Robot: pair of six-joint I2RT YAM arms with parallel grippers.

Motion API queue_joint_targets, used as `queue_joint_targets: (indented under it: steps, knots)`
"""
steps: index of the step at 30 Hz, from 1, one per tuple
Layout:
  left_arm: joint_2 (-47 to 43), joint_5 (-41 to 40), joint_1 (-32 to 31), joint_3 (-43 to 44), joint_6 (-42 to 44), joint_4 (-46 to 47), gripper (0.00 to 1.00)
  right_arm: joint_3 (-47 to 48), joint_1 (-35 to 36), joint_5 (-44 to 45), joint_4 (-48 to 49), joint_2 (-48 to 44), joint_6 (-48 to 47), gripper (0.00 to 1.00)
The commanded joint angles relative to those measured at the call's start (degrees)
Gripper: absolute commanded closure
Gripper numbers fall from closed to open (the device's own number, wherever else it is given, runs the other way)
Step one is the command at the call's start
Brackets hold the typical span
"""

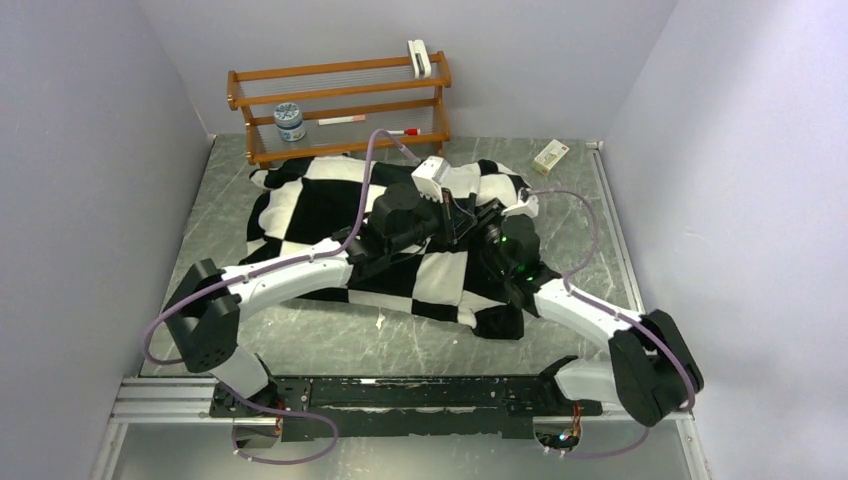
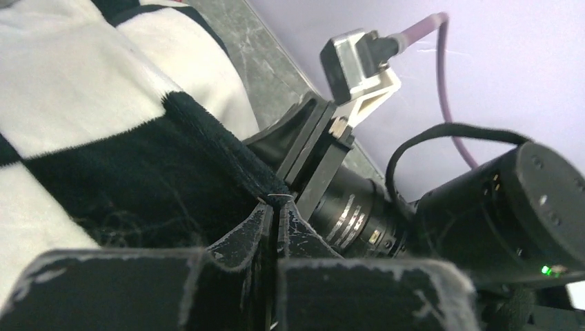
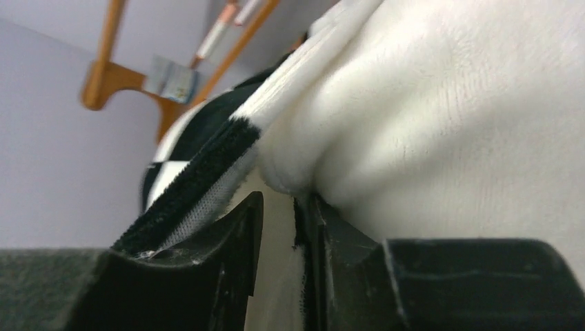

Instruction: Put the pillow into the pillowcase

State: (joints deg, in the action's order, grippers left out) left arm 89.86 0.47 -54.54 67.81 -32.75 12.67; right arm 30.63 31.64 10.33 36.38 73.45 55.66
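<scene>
The left gripper (image 2: 274, 207) is clenching the black plush hem of the checkerboard pillowcase (image 1: 320, 200). The pillowcase is lying rumpled and soft across the far half of the marbled grey table (image 1: 330, 335), just near of a slatted wooden rack (image 1: 340, 105). The right wrist view is showing what the overhead view hides: the smooth, faintly creased white pillow (image 3: 448, 124) bulging against the fuzzy hem at the case's right end. The right gripper (image 3: 279, 207) is standing slightly parted with white cloth in the gap; I cannot tell whether it is gripping.
</scene>
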Motion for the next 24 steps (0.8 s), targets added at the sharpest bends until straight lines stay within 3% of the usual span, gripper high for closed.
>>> queue_joint_targets:
  steps: [1, 5, 11, 14, 18, 21, 24]
  knots:
    - [4.83, 1.02, 0.48, -1.81, -1.03, 8.22, 0.95, 2.61, -7.08, -7.44, -19.7, -5.76, -6.53, 0.63]
    - [9.66, 3.47, 0.51, -0.35, -1.44, 10.21, 0.95, 3.99, -12.62, -11.52, -31.62, -11.52, -9.88, 0.59]
    - [12.38, 3.96, 0.51, -0.13, -0.68, 9.85, 0.95, 7.99, -15.33, -10.74, -42.69, -17.37, -14.08, 0.55]
    - [11.77, 3.49, 0.54, -0.86, -0.17, 9.22, 0.95, 8.63, -15.89, -8.95, -42.85, -17.71, -15.44, 0.58]
    - [10.37, 3.87, 0.61, -0.68, -1.02, 7.54, 0.95, 9.4, -17.04, -16.44, -38.51, -14.05, -16.07, 0.6]
    - [8.54, 5.1, 2.2, -0.68, -5.48, 5.5, 0.95, 9.9, -16.47, -21.01, -38.19, -12.8, -15.85, 0.6]
    - [6.29, 9.3, 6.22, -2.89, -11.71, 7.19, 0.95, 10.53, -15.06, -19.44, -42.61, -15.46, -16.5, 0.62]
